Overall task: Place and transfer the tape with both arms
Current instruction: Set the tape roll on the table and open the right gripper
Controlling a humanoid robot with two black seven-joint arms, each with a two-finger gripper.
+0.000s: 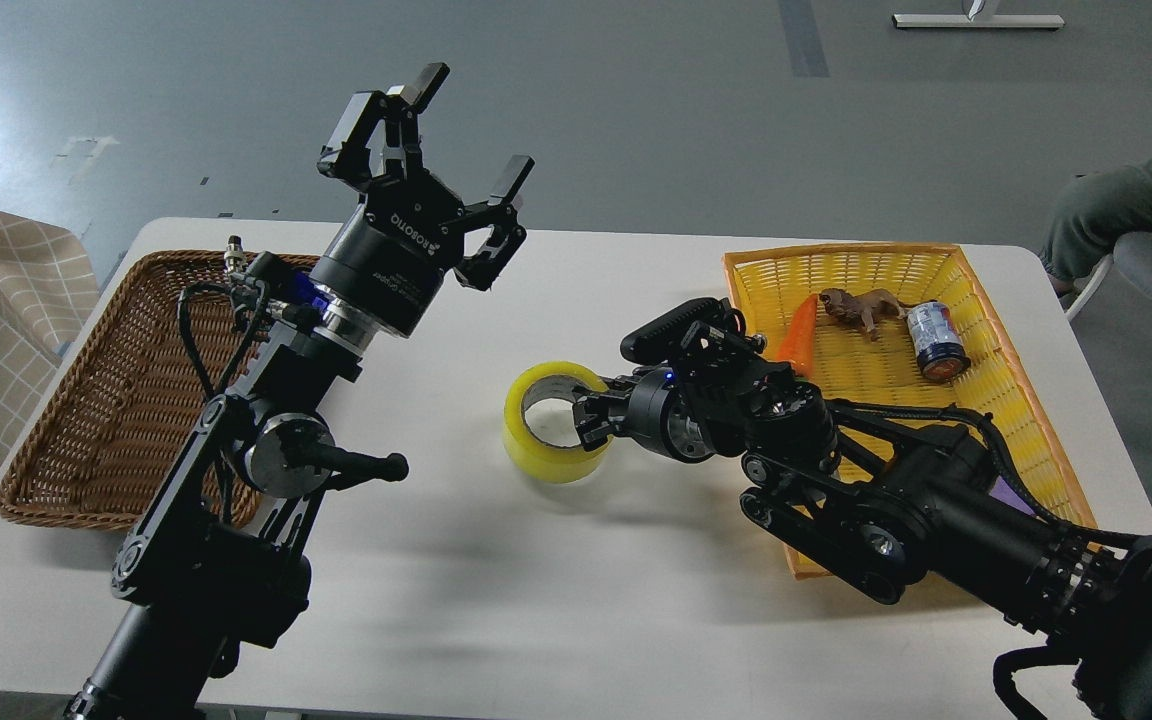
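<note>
The tape [542, 440] is a wide yellow roll with a pale inner core. It sits low at the middle of the white table [576, 600], tilted toward me. My right gripper [593, 418] is shut on the tape's right wall, one finger inside the core. My left gripper [456, 135] is open and empty, raised high above the table's back left, well apart from the tape.
A brown wicker basket [86, 420] lies at the left. A yellow basket [976, 400] at the right holds an orange carrot [798, 330], a brown toy animal [861, 305] and a can [936, 340]. A seated person's leg [1126, 215] shows at far right.
</note>
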